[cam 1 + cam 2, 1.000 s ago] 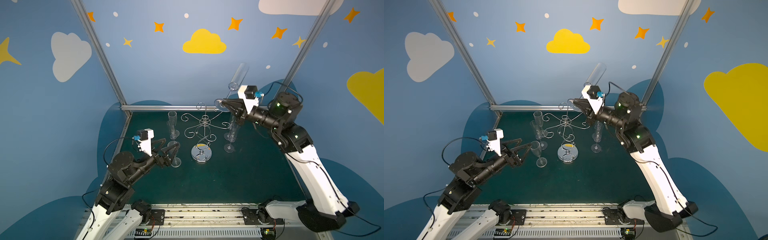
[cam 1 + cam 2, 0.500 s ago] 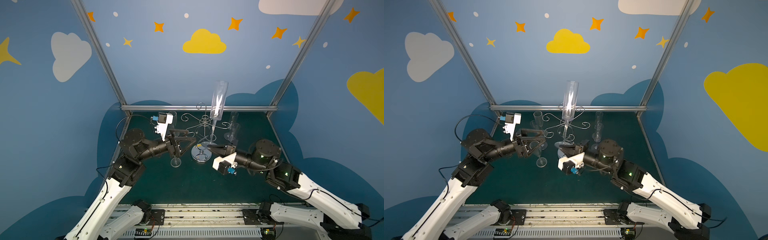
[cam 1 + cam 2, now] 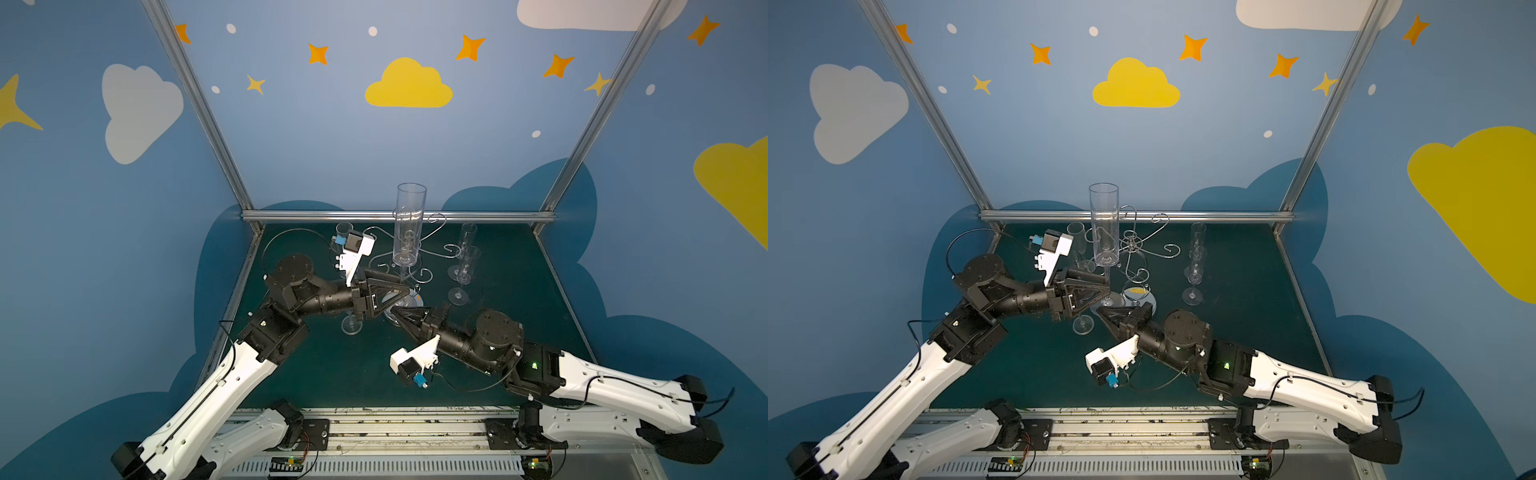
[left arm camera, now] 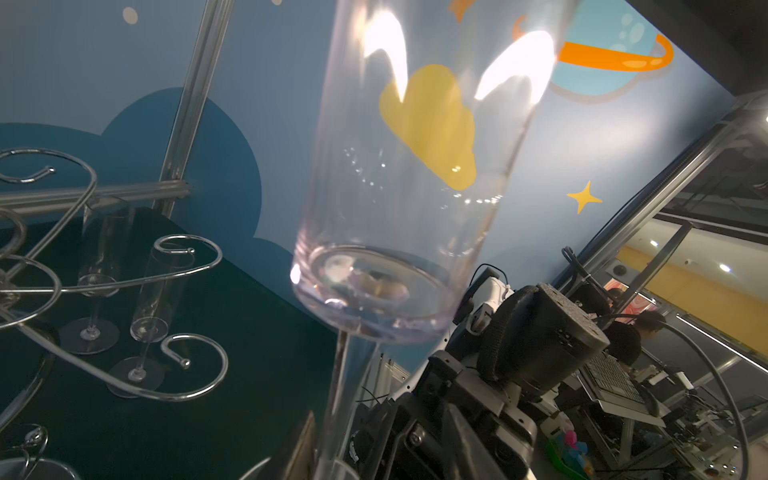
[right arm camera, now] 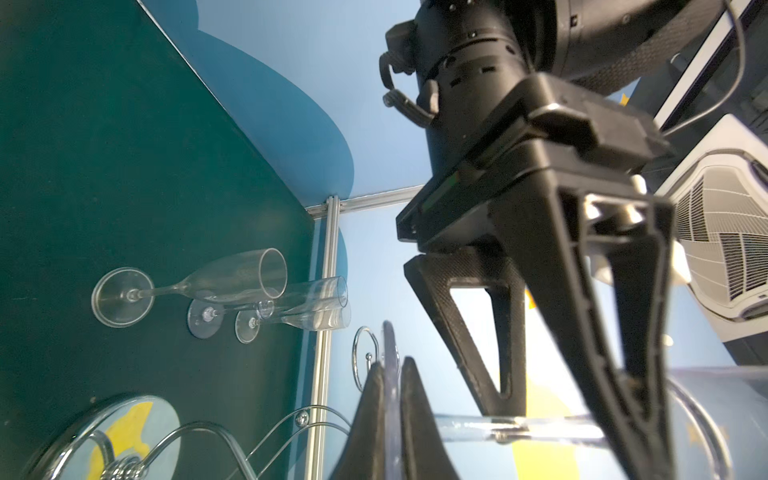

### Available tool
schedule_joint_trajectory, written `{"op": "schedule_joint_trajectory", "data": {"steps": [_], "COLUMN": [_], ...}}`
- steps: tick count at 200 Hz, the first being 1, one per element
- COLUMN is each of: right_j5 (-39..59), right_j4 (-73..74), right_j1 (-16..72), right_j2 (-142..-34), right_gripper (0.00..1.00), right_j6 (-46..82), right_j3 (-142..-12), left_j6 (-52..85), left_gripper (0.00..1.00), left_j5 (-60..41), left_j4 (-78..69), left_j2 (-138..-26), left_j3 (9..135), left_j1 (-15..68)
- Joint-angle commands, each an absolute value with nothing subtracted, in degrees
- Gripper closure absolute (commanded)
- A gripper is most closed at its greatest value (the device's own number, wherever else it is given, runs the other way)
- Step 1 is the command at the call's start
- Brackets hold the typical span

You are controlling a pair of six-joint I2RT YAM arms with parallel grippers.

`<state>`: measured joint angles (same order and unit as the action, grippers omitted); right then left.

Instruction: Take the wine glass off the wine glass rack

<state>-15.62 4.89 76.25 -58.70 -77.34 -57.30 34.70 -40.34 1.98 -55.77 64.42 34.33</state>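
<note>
Two robot arms meet at the centre of a green tabletop (image 3: 498,332), inside a blue booth painted with clouds and stars.

At centre left, the left gripper (image 3: 406,289) reaches in sideways. Its fingers sit on either side of the thin stem of the wine glass (image 3: 409,226), partly drawn together. Whether they already pinch the stem cannot be told. Beneath that gripper, the foot of a spare flute (image 3: 351,327) rests on the tabletop. A second flute (image 3: 343,231) stands further back, towards the upper left.

In the centre, the wine glass is held upright in the air. It appears free of the wine glass rack (image 3: 1133,244), whose chrome scrolls curl just behind it. Just below, the right gripper (image 3: 392,311) has its fingers pressed together on the edge of the glass's round foot.

At centre right, two more flutes (image 3: 466,259) stand close together.

The wine glass looks light, rigid, smooth and probably slippery. Its tall bowl makes it top-heavy, and the stem looks breakable. The stem just under the bowl seems the safest hold. The scroll arms behind and the flutes on both sides crowd any sideways move.
</note>
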Motion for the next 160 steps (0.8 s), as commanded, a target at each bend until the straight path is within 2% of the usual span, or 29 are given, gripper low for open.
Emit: {"op": "schedule_joint_trajectory", "data": {"steps": [1, 136, 155, 156, 160], "right_j5": [-18.36, -18.78, -19.05, -19.10, -19.18], "right_j4": [9.80, 7.49, 7.21, 7.21, 7.34], "right_j1": [77.10, 79.01, 79.02, 79.02, 79.01], "right_j2": [-58.45, -59.06, -59.13, -59.14, -59.15], "right_gripper": [1.00, 1.00, 1.00, 0.99, 0.83], "right_j6": [-78.76, -78.23, -78.14, -78.14, -78.21], "right_j3": [-57.04, -55.73, -55.59, -55.57, -55.48], "left_j6": [34.00, 32.71, 32.73, 32.71, 32.64], "left_gripper": [0.60, 0.96, 0.97, 0.97, 0.97], "left_j5": [-40.79, -39.55, -39.31, -39.25, -39.14], "left_j4": [0.66, 0.23, 0.09, 0.09, 0.09], "left_j2": [-55.47, -55.40, -55.26, -55.27, -55.17], "left_j3": [63.47, 63.16, 63.10, 63.10, 63.11], "left_j1": [34.87, 35.64, 35.64, 35.71, 35.73]}}
